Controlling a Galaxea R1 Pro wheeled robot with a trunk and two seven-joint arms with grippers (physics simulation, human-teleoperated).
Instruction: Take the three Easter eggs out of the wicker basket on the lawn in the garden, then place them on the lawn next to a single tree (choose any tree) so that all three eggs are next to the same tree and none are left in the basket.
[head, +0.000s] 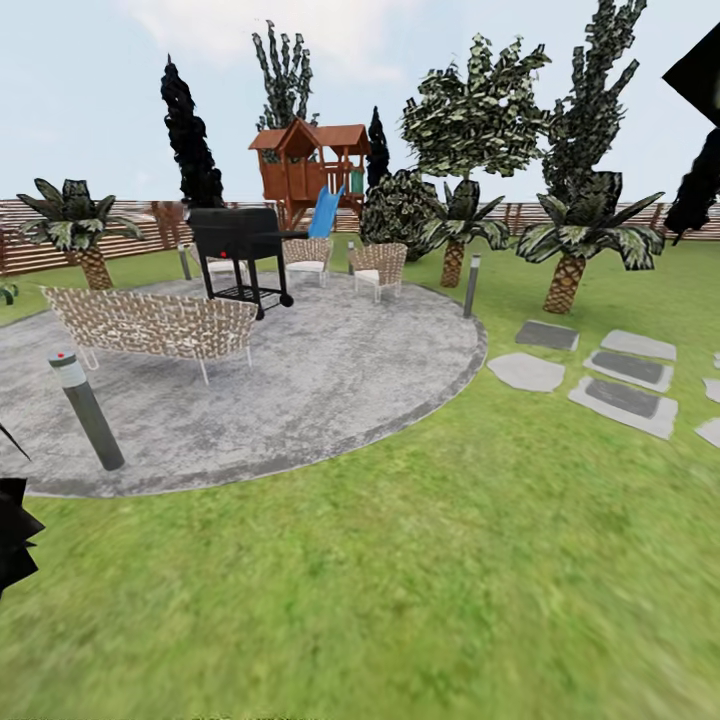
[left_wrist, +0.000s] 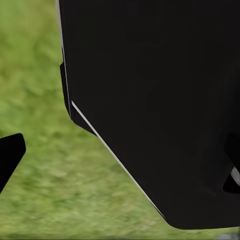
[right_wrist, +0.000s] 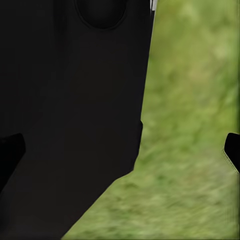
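The robot faces a round paved patio (head: 330, 380) with a grill (head: 240, 255) and wicker sofa (head: 150, 325); the lawn (head: 420, 580) fills the foreground. Basket and eggs lie somewhere unseen. Both pincers are wide open, I can tell. Risk: heading on toward the patio edge instead of finding the basket

The wide green grass lawn (head: 420, 590) lies in front, and the round grey stone patio (head: 330, 390) sits on it further back and to the left. On the patio, the long woven wicker bench (head: 150, 325) stands at the left with the black wheeled grill (head: 240, 250) behind it and two woven wicker chairs (head: 345, 265) to the right of the grill. The flat grey stepping stones (head: 600, 375) lie on the lawn right of the patio, with a short scaly-trunked palm (head: 575, 250) behind them, and the brown wooden playhouse with a blue slide (head: 310, 170) stands far back by the wooden slat fence (head: 30, 245).
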